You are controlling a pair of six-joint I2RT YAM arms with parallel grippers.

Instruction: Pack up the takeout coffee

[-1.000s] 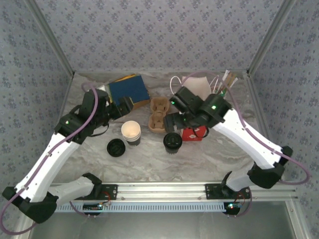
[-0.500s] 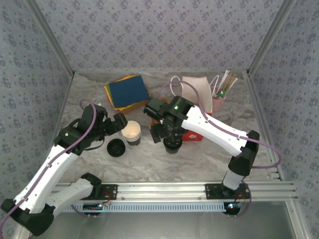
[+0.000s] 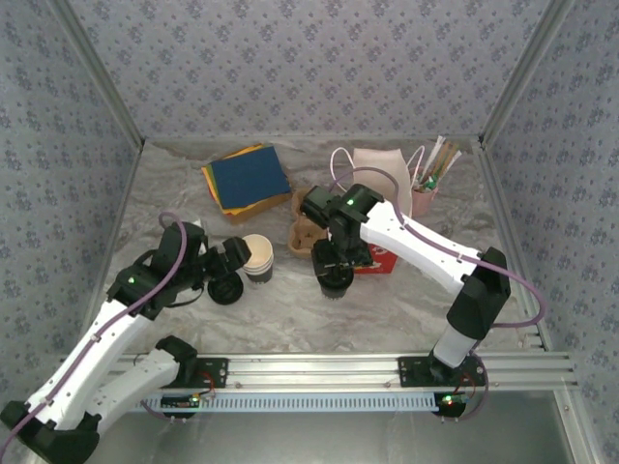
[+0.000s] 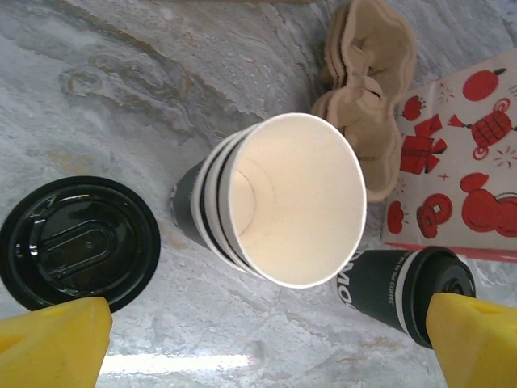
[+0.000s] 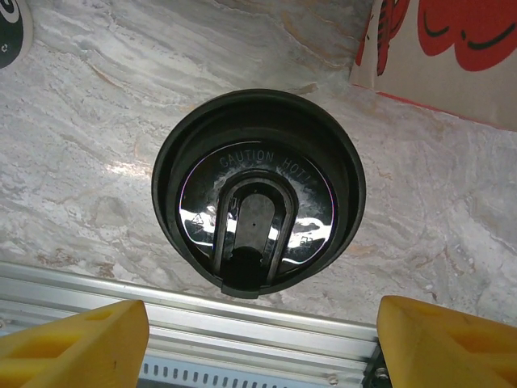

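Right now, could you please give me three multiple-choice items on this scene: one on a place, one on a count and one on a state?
1. Where is the loose black lid?
A) on the table beside the cup stack
B) on top of the stack
C) in the cardboard carrier

2. How many cups wear a lid?
A) none
B) one
C) three

3. How is the right gripper?
A) shut on a lid
B) open above the lidded cup
C) shut on the red box

Answers:
1. A, the lid lies flat beside the stack.
2. B, just the lidded cup is capped.
3. B, its yellow fingers stand wide apart, clear of the lid.
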